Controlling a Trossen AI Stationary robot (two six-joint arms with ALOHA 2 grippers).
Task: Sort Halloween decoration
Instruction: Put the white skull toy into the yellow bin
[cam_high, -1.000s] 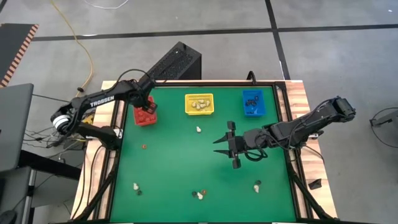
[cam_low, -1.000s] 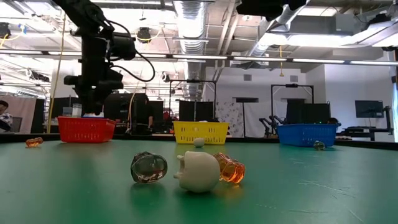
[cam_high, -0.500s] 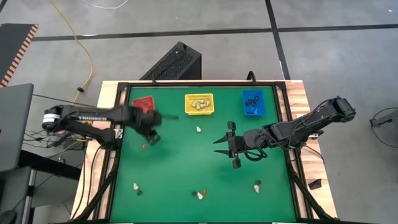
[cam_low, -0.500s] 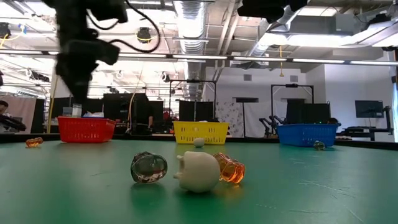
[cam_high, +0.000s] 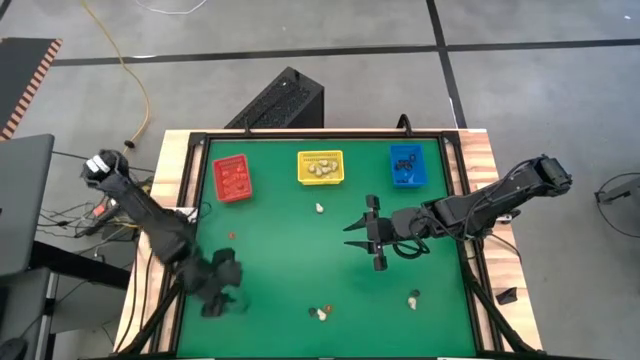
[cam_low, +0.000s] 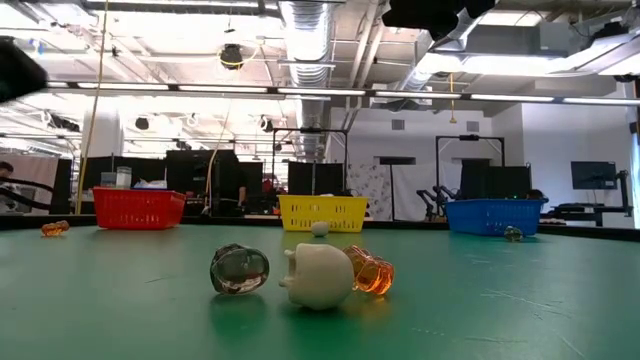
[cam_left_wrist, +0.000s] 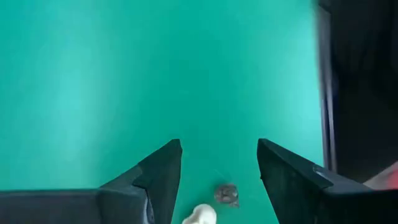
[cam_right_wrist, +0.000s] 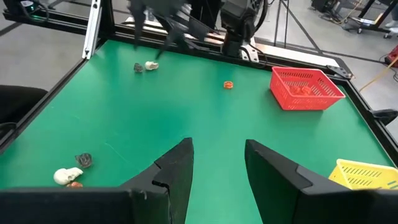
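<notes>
**Now: left arm over the near-left pair, jaws apart**

Currently your left gripper (cam_high: 215, 295) hangs over the near-left corner of the green table (cam_high: 300, 250), fingers (cam_left_wrist: 158, 177) spread wide with nothing between them. In its wrist view a cream-white trinket (cam_left_wrist: 200, 215) and a dark grey trinket (cam_left_wrist: 226, 194) lie just beside each other, right in the gap ahead of the fingers.

For a clean pick, settle on one piece only. The two sit so close that a wide closure would likely catch both; centre on the cream-white one, come straight down, and close slowly.

Your right gripper (cam_high: 372, 234) waits mid-table, jaws parted, empty.

Loose decorations elsewhere:
- cream-white piece (cam_high: 319, 208) near the yellow bin (cam_high: 320, 167)
- small orange-brown piece (cam_high: 231, 236) below the red bin (cam_high: 232, 179)
- near-edge cluster (cam_high: 321, 313): a cream-white piece with a clear-looking one and an orange one touching or nearly so in the low view
- one more pale piece (cam_high: 414, 297) near right

The blue bin (cam_high: 407, 166) holds dark pieces. Judging by what each bin holds, cream-white goes to yellow.
</notes>
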